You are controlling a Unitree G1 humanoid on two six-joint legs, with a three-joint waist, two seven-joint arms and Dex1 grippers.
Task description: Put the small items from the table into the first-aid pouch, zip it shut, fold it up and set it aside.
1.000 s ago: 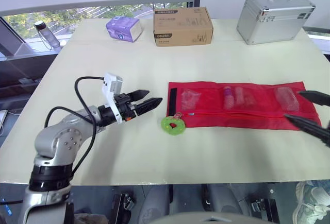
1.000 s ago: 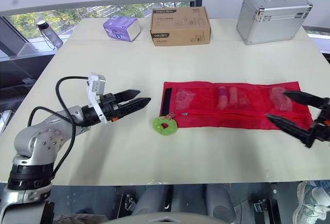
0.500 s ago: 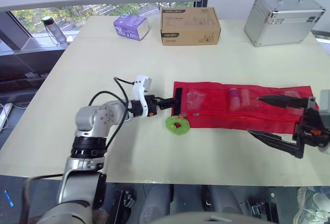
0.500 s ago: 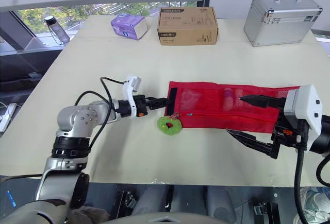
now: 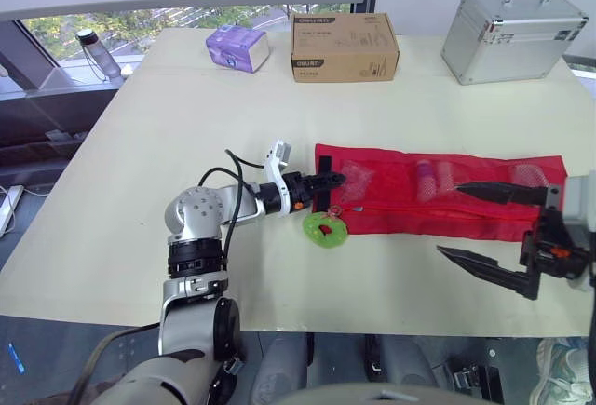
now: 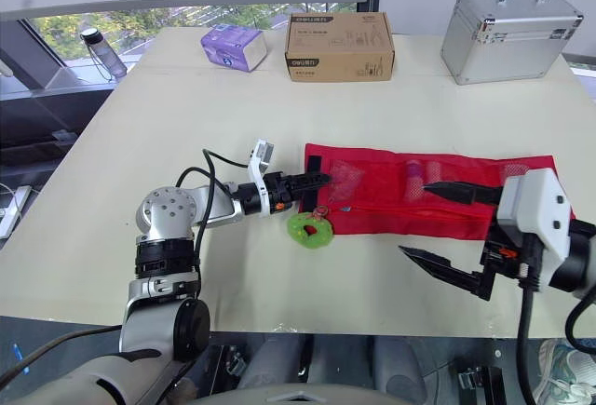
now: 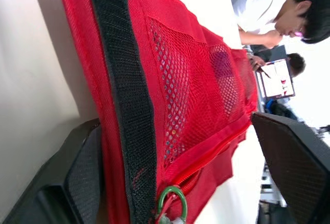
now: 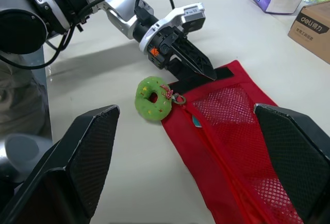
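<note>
1. Pouch (image 5: 447, 195): red, made of cloth with net pockets, spread out long and flat on the table (image 5: 186, 126), over toward the robot's right side.
2. Table: pale cream and plain. Along the far edge, in a row: a purple tissue pack (image 5: 237, 48), a brown box (image 5: 344, 46) and a shiny metal case (image 5: 515, 23).
3. Room: a big window (image 5: 140, 19) past the far left corner, with green trees outside and a bottle (image 5: 90, 51) standing by the glass. In the left wrist view, a person in a white top (image 7: 252, 2) sits far off beyond the pouch.
4. Green ring (image 5: 324, 228): flat on the table, touching the pouch's near left corner, hooked by a small loop to the end of the zip (image 5: 400, 210).
5. Left gripper (image 5: 331, 182): at the pouch's left end, right by the black strip (image 7: 124, 121). Jaws apart, with that end of the pouch lying between them in the left wrist view. Cannot tell if they touch the cloth.
6. Right gripper (image 5: 447, 217): jaws spread wide. One finger over the middle of the pouch, the other over bare table just in front of it.
7. Hard to see: small things (image 5: 427, 179) inside the net pockets, pink and see-through lumps, cannot tell what they are. Right end of the pouch partly hidden behind the right gripper's white block. Cannot tell if the zip is closed all the way along.
</note>
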